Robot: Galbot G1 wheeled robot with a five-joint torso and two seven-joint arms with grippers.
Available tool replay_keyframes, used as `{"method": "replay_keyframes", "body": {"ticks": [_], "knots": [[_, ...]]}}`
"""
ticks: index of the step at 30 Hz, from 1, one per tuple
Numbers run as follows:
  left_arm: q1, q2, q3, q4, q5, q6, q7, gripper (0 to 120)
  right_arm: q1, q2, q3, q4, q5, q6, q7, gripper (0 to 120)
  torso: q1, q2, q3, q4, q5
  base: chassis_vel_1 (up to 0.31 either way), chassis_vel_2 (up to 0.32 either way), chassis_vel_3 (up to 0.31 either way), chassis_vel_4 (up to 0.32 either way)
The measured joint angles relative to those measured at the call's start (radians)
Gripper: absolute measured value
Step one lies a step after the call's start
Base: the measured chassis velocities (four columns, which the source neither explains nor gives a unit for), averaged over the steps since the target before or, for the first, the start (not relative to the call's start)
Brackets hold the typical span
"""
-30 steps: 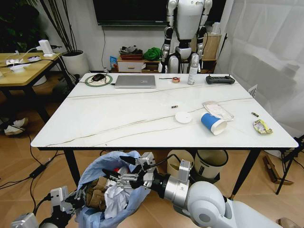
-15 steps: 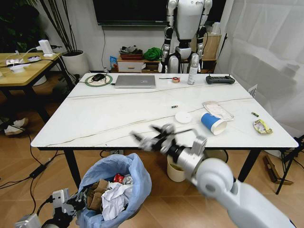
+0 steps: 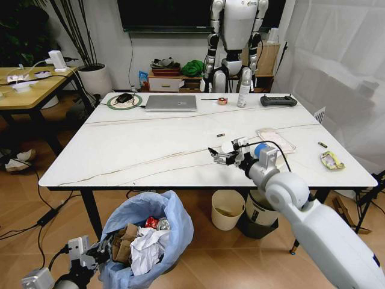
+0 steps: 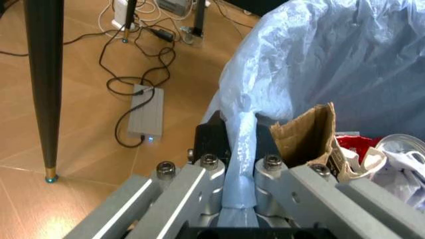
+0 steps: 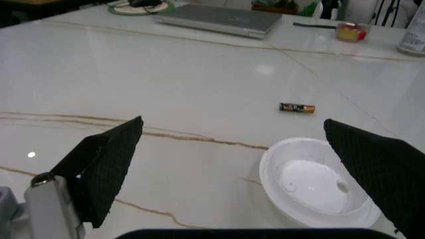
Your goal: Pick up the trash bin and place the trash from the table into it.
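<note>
Right gripper [image 3: 224, 156] has swung up from the bin [image 3: 144, 241] to the table [image 3: 138, 150], jaws spread over the white lid [image 5: 319, 181]. Left gripper [image 4: 236, 196] pinches the bag rim, bin low beside the table leg. Lid is shallow: best to straddle it squarely, then close.

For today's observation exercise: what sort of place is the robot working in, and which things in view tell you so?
Probably a home-style living room used as a robot test space: a wall TV and potted plant suggest a home, while a humanoid robot stands behind the table.

A silver laptop [image 3: 171, 103] lies closed near a clear spray bottle [image 3: 244, 88] and black controller [image 3: 278, 101].
</note>
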Motion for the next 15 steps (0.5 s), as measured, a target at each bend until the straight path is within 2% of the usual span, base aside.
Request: {"method": "replay_keyframes", "body": {"ticks": [7,15], "knots": [[0.006,-0.002,-0.008,-0.004,0.003,-0.001,0.002,0,0.092,0.039,-0.047,-0.122,-0.012,-0.049,-0.038,100,0.0,0.0,0.0,0.0002,0.0,0.0,0.0,0.0,0.0],[0.005,0.0,-0.012,-0.006,0.0,-0.003,0.003,0,0.1,0.038,-0.077,-0.171,-0.049,-0.057,-0.053,100,0.0,0.0,0.0,0.0001,0.0,0.0,0.0,0.0,0.0]]}}
